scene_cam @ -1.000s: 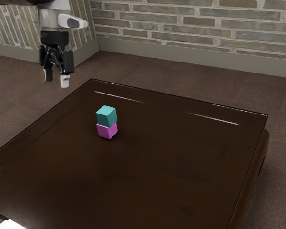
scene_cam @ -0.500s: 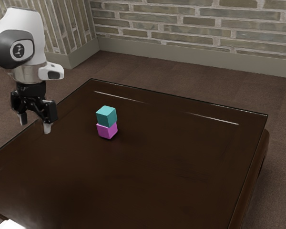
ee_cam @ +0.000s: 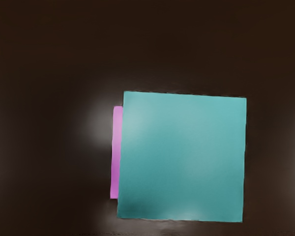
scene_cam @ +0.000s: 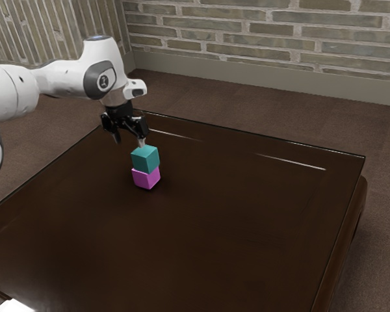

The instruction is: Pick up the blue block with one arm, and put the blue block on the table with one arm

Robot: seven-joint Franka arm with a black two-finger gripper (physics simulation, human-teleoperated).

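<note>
My gripper [scene_cam: 129, 140] hangs just above and toward the exterior view's left of the stacked blocks, its two fingers apart with nothing between them. The teal-blue block [scene_cam: 145, 159] rests on top of the pink block [scene_cam: 146, 179], which stands on the dark table [scene_cam: 234, 221]. In the wrist view, the blue block [ee_cam: 183, 157] appears large below my hand, and a thin strip of the pink block [ee_cam: 116, 152] peeks out along one side of it.
The glossy brown table reaches its far edge near the brick wall. A bright white patch [scene_cam: 14, 305] lies at the exterior view's lower left corner.
My arm has swung in from the exterior view's left, and the gripper has come over the table close to the stack. Both blocks have stayed where they were.
</note>
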